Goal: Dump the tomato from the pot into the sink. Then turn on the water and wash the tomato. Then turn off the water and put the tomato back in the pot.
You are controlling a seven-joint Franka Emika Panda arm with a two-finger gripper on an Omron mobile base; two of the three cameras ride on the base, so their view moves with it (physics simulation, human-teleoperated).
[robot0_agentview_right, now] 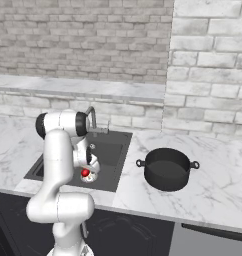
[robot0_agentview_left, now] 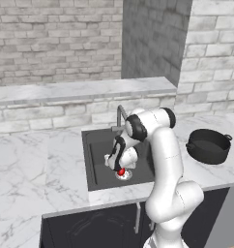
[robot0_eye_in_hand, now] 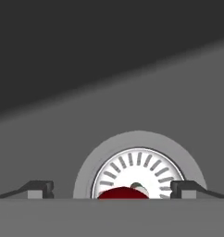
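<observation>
Gripper: we see our gripper [robot0_eye_in_hand: 111,193] lowered into the sink, fingers spread wide, one tip at 9 o'clock and the other at 3 o'clock of the tomato in the hand view; we judge it released, gripping nothing.
Tomato: the tomato [robot0_eye_in_hand: 122,193] lies between our two fingertips [robot0_eye_in_hand: 40,187] on the drain, its red top just showing at 6 o'clock of the hand view. In the left base view the tomato [robot0_agentview_left: 121,171] shows as a red spot just under the hand; in the right base view it [robot0_agentview_right: 85,173] sits at the same place.
Contact: we cannot tell whether either finger touches the tomato; a gap shows on both sides.
Drain: the round silver drain [robot0_eye_in_hand: 146,163] lies under the tomato, its slotted ring spreading toward 12 o'clock of the fruit.
Sink: the sink [robot0_agentview_left: 97,155] is a dark grey basin set into the marble counter [robot0_agentview_left: 36,160]; the faucet [robot0_agentview_left: 120,114] stands at its 12 o'clock edge.
Pot: the pot [robot0_agentview_right: 167,169] stands upright on the counter at 3 o'clock of the sink, well apart from it, and we see nothing inside it.
</observation>
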